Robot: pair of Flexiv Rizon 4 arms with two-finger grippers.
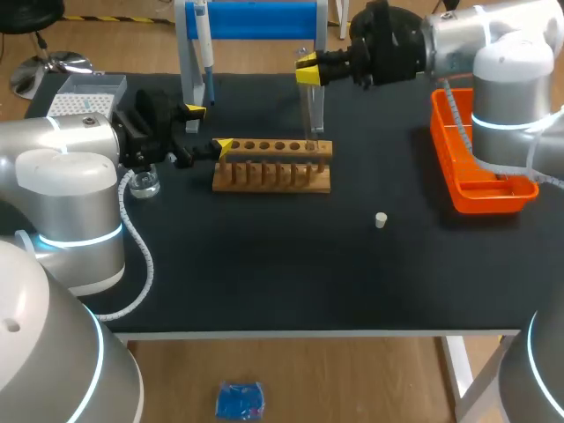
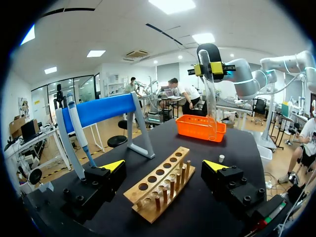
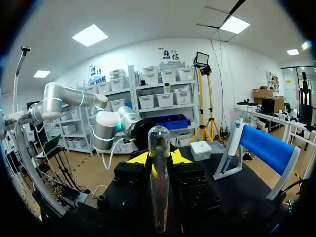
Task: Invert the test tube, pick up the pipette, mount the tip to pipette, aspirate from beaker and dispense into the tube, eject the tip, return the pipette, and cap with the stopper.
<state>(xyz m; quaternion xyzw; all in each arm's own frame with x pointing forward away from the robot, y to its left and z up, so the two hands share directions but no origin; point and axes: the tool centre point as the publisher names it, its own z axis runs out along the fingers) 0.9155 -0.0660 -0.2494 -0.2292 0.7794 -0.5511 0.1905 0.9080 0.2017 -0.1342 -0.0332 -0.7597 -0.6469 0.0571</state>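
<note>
My right gripper (image 1: 307, 69) is shut on a clear test tube (image 1: 312, 110), held upside down above the right end of the wooden rack (image 1: 273, 166). In the right wrist view the tube (image 3: 159, 187) stands between the yellow tips of that gripper (image 3: 159, 159), its rounded end pointing up. My left gripper (image 1: 209, 128) is open at the rack's left end; its own view shows the rack (image 2: 160, 185) between the spread fingers of the gripper (image 2: 164, 166), and the tube (image 2: 211, 98) beyond in the right gripper (image 2: 213, 69). The pipette (image 1: 203, 44) hangs on the blue stand. A white stopper (image 1: 381, 220) lies on the mat.
A small glass beaker (image 1: 144, 183) stands under my left arm. The tip box (image 1: 84, 97) sits at the back left. An orange bin (image 1: 476, 176) occupies the right side, also seen as the orange bin (image 2: 200, 127) behind the rack.
</note>
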